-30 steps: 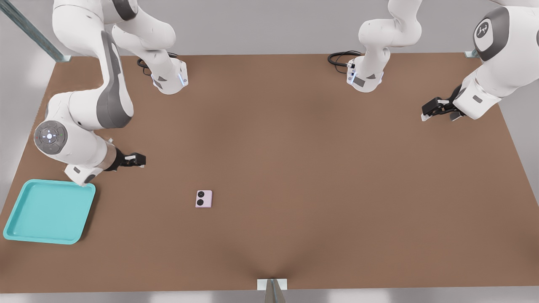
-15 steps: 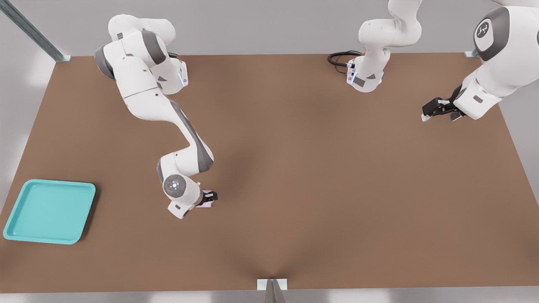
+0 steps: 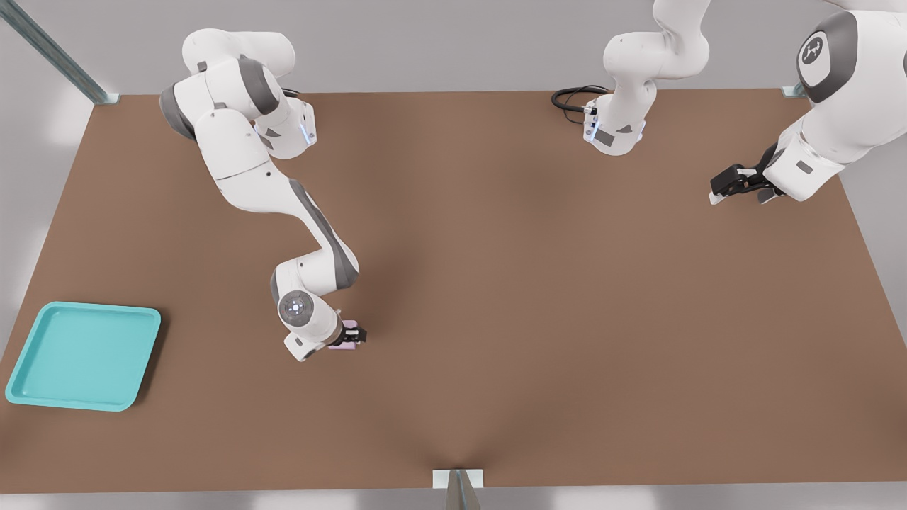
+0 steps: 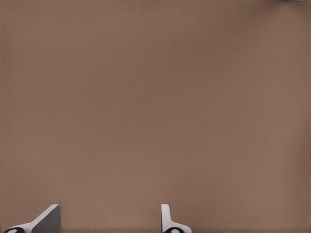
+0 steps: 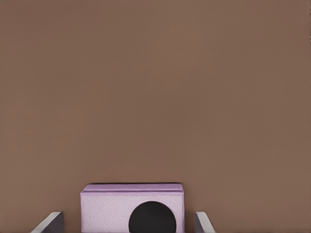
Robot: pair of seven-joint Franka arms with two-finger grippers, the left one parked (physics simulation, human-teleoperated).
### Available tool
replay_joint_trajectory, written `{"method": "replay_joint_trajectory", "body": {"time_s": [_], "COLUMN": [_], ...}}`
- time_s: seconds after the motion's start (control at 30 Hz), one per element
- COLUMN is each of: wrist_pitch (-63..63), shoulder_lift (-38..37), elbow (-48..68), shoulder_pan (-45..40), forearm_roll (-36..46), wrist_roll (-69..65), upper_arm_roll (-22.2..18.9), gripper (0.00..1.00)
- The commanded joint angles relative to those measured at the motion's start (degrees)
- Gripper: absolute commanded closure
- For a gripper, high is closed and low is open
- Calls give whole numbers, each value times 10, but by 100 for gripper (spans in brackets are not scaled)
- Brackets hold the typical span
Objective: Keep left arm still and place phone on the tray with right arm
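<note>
The pale pink phone (image 5: pixel 109 206) lies flat on the brown table, one black lens showing in the right wrist view. My right arm's gripper (image 5: pixel 129 222) straddles it, open: a white fingertip (image 5: pixel 51 222) stands on either side with a gap of table between each tip and the phone's edge. From the front, the gripper (image 3: pixel 352 333) hangs low over the phone (image 3: pixel 344 346), and only a pink sliver shows under the black fingers. The turquoise tray (image 3: pixel 28 375) sits at the front view's left, far from the gripper, with nothing in it.
The parked arm with the logo cap (image 3: pixel 822 57) hangs at the front view's right, its gripper (image 3: pixel 730 185) above the table. Two arm bases and a black cable (image 3: pixel 570 99) sit along the far edge. A metal bracket (image 3: pixel 458 480) marks the near edge.
My right arm swung from beside the tray over to the phone, and the gripper now sits around it. In the last half second the wrist only shifted slightly. The phone has not moved.
</note>
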Motion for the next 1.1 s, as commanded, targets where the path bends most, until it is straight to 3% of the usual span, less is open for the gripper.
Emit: {"method": "replay_joint_trajectory", "body": {"time_s": [0.0, 0.1, 0.13, 0.33, 0.5, 0.7, 0.93, 1.07], "wrist_pitch": [28, 32, 32, 31, 0, -84, -114, -107], "shoulder_lift": [1, 3, 4, 6, -23, -111, -122, -105], "elbow": [-6, -7, -7, -7, -6, -6, -6, 2], "shoulder_pan": [-1, 1, 2, 3, 2, -128, -335, -412], "forearm_roll": [0, -1, -2, -3, -3, -3, 0, 2], "wrist_roll": [66, 66, 64, 60, 43, -160, -449, -558], "upper_arm_roll": [0, 0, 0, 0, 0, 0, 1, 1], "gripper": [0, 0, 7, 22, 22, 22, 22, 22]}}
